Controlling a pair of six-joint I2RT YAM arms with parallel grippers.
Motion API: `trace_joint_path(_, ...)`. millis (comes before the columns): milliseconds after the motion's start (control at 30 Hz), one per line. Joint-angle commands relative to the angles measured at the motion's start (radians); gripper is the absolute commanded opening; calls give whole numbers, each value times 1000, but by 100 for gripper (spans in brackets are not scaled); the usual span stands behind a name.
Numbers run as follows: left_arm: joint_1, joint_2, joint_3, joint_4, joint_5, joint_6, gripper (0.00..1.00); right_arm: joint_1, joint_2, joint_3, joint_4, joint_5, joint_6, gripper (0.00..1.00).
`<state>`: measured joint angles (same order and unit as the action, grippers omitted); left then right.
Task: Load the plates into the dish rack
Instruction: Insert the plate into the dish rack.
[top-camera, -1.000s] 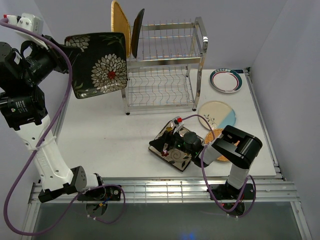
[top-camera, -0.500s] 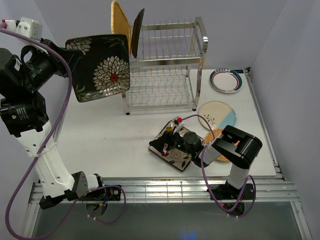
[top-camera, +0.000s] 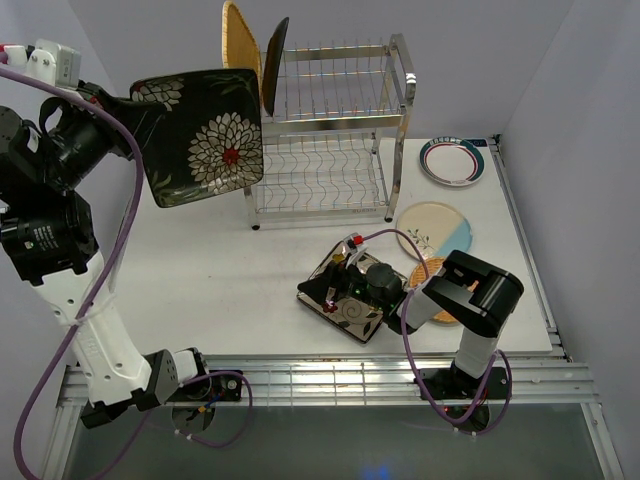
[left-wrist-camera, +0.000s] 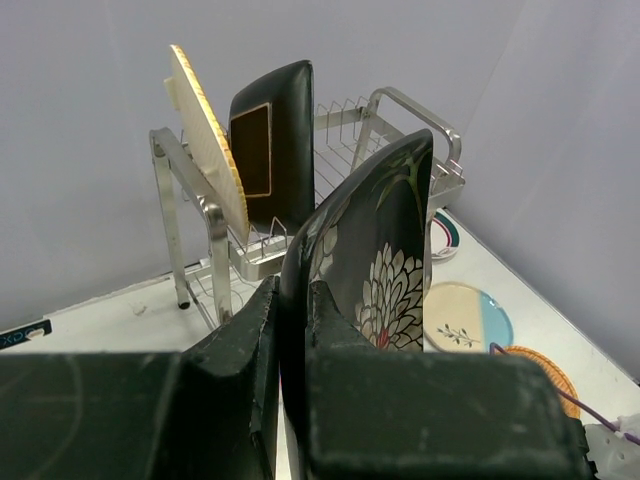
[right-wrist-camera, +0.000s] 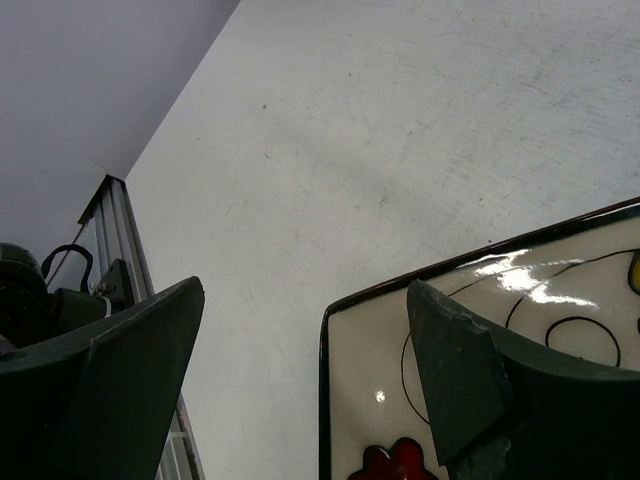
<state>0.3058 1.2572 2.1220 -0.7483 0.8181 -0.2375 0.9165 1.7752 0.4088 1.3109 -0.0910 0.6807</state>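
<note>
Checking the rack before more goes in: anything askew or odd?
The woven plate in the top tier of the dish rack leans outward past its left end, tilted away from the black square plate beside it. Nothing spilled or broken.

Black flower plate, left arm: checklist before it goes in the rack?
1. Left gripper shut on black flower plate edge: ok.
2. Plate lined up with a slot: not ok, held left of the dish rack.
3. Free upper slots right of the woven plate and black square plate: ok.
4. Right gripper clear of path, open over cream plate: ok.
5. Gap to racked plates: cannot tell.
</note>
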Motion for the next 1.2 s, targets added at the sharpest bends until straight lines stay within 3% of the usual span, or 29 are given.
trace_joint_path(0, 6, -82, 21, 153, -13, -49, 0, -2, 20, 36, 577, -21, 6, 88)
trace_joint_path(167, 9, -120, -49, 205, -22, -36, 0, -2, 43, 76, 574, -52, 19, 87)
trace_joint_path(267, -95, -143, -111, 213, -173, 33, 0, -2, 56, 87, 570, -47, 23, 87)
trace_joint_path(367, -155, -137, -145, 214, -238, 73, 0, -2, 66, 102, 561, -49, 25, 87)
trace_joint_path(467, -281, -133, -187, 227, -377, 125, 0, -2, 66, 102, 559, -46, 26, 86)
trace_joint_path(500, -369, -136, -195, 230, -419, 141, 0, -2, 66, 101, 559, -46, 25, 86)
trace_joint_path(600, -468, -143, -217, 233, -540, 188, 0, -2, 52, 88, 556, -39, 20, 86)
trace_joint_path(1067, -478, -116, -168, 187, -539, 175, 0, 1, 6, 65, 507, -15, -3, 85)
trace_joint_path(1133, -535, -110, -166, 187, -615, 193, 0, 1, -19, 62, 488, 0, -24, 86)
trace_joint_path(1167, -632, -110, -163, 188, -670, 213, 0, 1, -25, 58, 481, 4, -30, 86)
